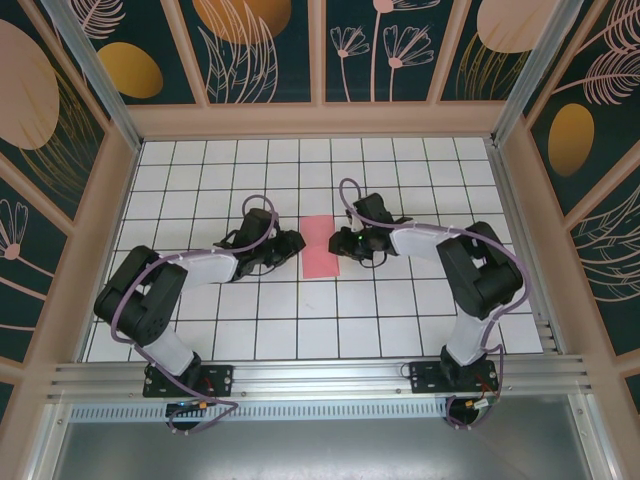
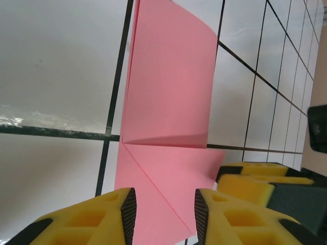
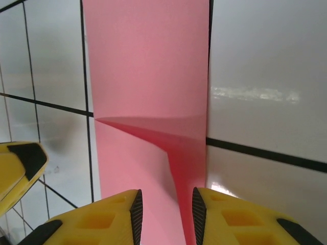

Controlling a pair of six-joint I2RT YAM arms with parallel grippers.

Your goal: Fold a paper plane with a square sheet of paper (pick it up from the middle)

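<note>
L gripper (image 1: 296, 242) & R gripper (image 1: 340, 243), both part-open, holding nothing, flank the folded pink sheet (image 1: 320, 250), long axis pointing away from bases.

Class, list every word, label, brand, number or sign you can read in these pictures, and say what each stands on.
There is no readable text.
The pink paper is plain, with no print.
The table carries black grid lines and nothing written.
The walls show leaf and flower patterns, no letters.
Any marking on the arm bases is too small to read.
</note>
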